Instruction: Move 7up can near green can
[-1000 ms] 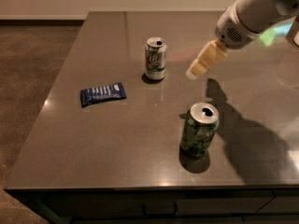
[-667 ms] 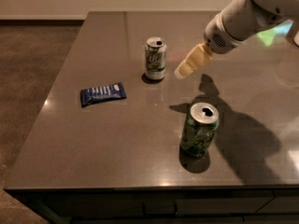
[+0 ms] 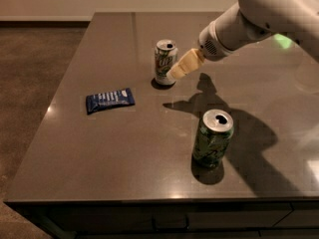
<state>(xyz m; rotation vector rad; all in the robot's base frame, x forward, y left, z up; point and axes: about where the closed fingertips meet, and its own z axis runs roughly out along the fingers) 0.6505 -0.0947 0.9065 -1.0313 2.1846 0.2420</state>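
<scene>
Camera view, looking down on a dark counter (image 3: 124,153).

Left: a blue snack packet (image 3: 109,100) is seen lying flat, well apart from both cans. It is not part of the task.

Centre, far side: the 7up can (image 3: 163,59) is found standing upright, long axis vertical, silver top up with the opening visible. It rests on the counter and is not lifted.

Just right of it: the claw (image 3: 178,70) is held low and slanted, tip pointing left and down toward the can's right flank. In this view the tip overlaps the lower half of the can; whether contact is made cannot be settled. The claw is open, and nothing is seen to be gripped.

Right of centre, near side: the green can (image 3: 213,138) is noted upright, top opened, well apart from the 7up can.

Far right: the white arm (image 3: 259,14) is seen reaching in from the upper right corner.

Key relation: the 7up can lies immediately left of the claw. The green can lies toward the near edge and to the right. An approach stage is judged; a grasp across the upright body is likely needed, then carriage near and right. Tipping the can is judged the main risk.
</scene>
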